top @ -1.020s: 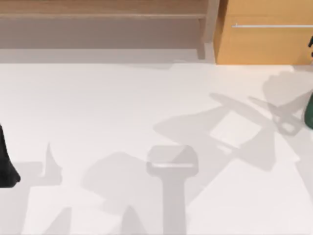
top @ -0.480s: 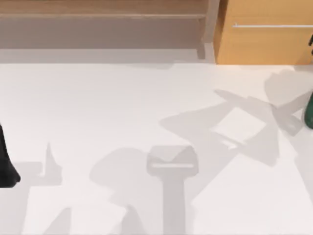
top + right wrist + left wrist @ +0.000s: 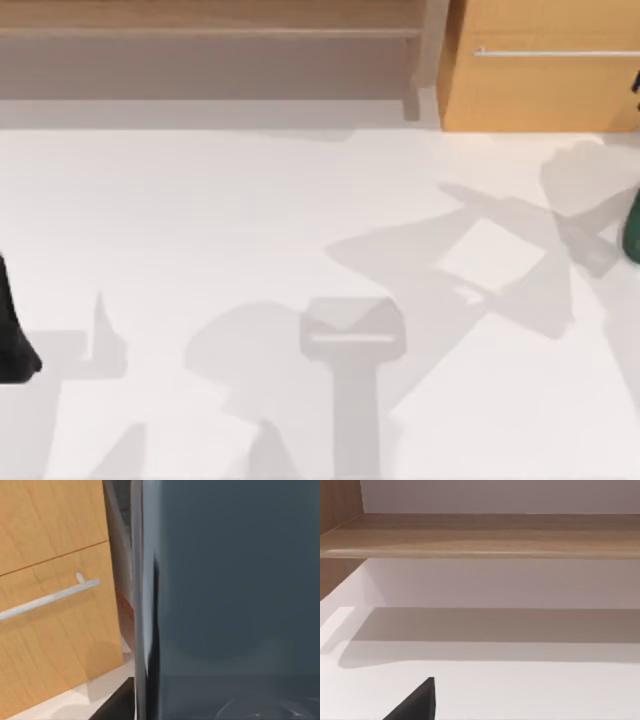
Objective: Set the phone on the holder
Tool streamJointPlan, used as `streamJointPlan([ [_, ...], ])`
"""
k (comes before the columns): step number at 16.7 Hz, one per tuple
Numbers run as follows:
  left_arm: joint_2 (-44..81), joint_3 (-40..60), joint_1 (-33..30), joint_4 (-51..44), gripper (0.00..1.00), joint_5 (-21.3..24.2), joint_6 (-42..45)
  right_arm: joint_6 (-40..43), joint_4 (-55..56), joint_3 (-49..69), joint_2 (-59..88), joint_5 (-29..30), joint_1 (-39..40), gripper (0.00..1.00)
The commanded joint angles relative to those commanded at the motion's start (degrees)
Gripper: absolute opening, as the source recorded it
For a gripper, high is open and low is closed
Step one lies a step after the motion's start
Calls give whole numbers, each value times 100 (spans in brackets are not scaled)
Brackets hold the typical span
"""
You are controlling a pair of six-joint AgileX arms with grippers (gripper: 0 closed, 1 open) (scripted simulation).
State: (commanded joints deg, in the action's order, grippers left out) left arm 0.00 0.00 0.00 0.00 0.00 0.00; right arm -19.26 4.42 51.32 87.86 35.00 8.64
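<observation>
The phone (image 3: pixel 235 595) is a dark blue-grey slab with a thin silvery rim (image 3: pixel 139 605). It stands upright very close in the right wrist view, off the table, with my right gripper (image 3: pixel 150 705) shut on it and a black finger (image 3: pixel 114 706) beside its edge. There is a pale grey shadow on the white table, near the front middle in the top view. A dark piece of my right arm (image 3: pixel 632 225) shows at the table's right edge. My left gripper (image 3: pixel 417 705) is parked low over the table at the left edge (image 3: pixel 12 335).
A wooden shelf (image 3: pixel 210 30) runs along the back of the table. An orange-brown cabinet with a metal handle (image 3: pixel 555 52) stands at the back right. Arm shadows lie across the white tabletop (image 3: pixel 200 200).
The arm-and-phone shadow on the right of the table has slid a little toward the back right. The left arm has not moved.
</observation>
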Motion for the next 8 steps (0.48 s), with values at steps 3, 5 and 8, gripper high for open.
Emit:
streamJointPlan([
  [3, 0, 0, 0, 0, 100, 0, 0, 0, 0, 0, 0, 0, 0, 100],
  [5, 0, 0, 0, 0, 100, 0, 0, 0, 0, 0, 0, 0, 0, 100],
  [8, 0, 0, 0, 0, 100, 0, 0, 0, 0, 0, 0, 0, 0, 100],
])
